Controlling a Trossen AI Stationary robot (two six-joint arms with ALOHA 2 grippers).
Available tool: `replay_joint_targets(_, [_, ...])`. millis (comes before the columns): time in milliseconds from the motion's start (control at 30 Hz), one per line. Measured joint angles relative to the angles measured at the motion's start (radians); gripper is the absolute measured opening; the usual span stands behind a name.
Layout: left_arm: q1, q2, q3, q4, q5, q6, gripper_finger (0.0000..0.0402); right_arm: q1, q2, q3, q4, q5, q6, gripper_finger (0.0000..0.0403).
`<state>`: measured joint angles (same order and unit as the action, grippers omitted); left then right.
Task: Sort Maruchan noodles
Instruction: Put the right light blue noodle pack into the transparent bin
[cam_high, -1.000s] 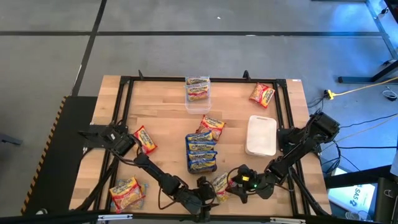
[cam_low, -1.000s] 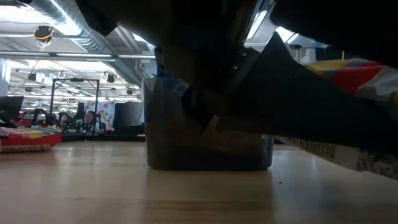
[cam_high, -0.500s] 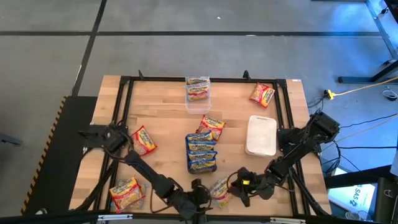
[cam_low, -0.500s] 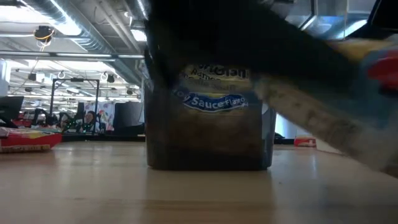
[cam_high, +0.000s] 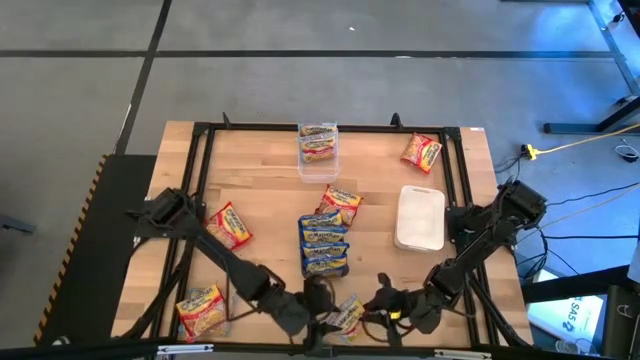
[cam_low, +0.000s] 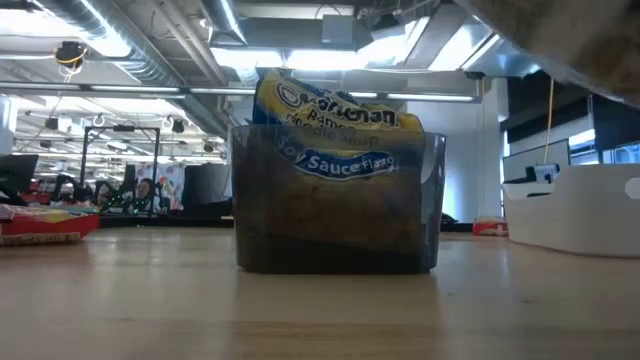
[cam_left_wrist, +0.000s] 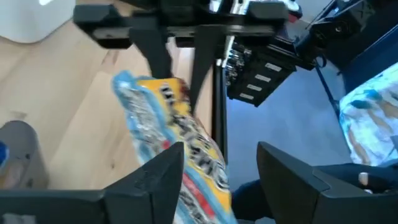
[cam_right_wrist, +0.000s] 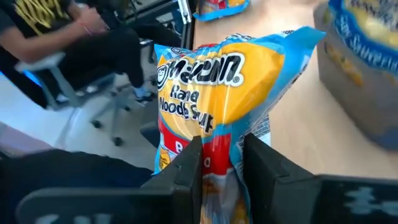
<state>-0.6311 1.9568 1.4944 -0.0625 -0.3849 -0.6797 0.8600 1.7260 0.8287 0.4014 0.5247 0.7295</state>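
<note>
Count: at least ten Maruchan noodle packets (cam_high: 230, 226) visible from above. One clear tub (cam_high: 318, 165), one white tray (cam_high: 420, 217). One dark tray (cam_high: 325, 268).

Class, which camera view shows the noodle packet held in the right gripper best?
The right wrist view: the noodle packet fills it, label legible, pinched in the right gripper. The high view shows it small near the table's front edge. The left wrist view shows it blurred. The low view shows only an unclear edge.

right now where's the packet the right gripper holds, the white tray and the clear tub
held packet (cam_right_wrist: 214, 93): right wrist view, its yellow label face
white tray (cam_high: 421, 217): high view, middle of its top
clear tub (cam_low: 335, 215): high view, at the table's back edge
</note>
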Motion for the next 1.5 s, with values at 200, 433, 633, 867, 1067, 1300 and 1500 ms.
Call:
replay_joint_targets(200, [0.059,0.007,0.0,-0.02,0.149,-0.134,0.0251,0.007,0.0,0.067,-0.123,0.039,-0.062,0.0071])
replay_joint_targets(433, [0.077,0.012,0.0,-0.037,0.196,-0.185,0.0281,0.019,0.0,0.076,-0.153,0.077,-0.058,0.0071])
replay_joint_targets(633, [0.092,0.008,0.0,-0.088,0.273,-0.24,0.0282,0.03,0.0,0.078,-0.165,0.059,-0.026,0.0071])
replay_joint_targets(867, [0.088,0.002,-0.001,-0.101,0.202,-0.256,0.0276,0.03,0.0,0.094,-0.162,0.063,-0.028,0.0071])
replay_joint_targets(1067, [0.091,0.014,-0.001,-0.073,0.192,-0.236,0.0275,0.013,0.0,0.126,-0.166,0.113,-0.101,0.0071])
replay_joint_targets(1300, [0.095,0.013,-0.001,-0.057,0.206,-0.228,0.0273,-0.025,0.0,0.164,-0.167,0.134,-0.186,0.0071])
replay_joint_targets(1500, [0.106,0.013,-0.001,-0.068,0.237,-0.226,0.0221,-0.032,0.0,0.169,-0.164,0.138,-0.184,0.0072])
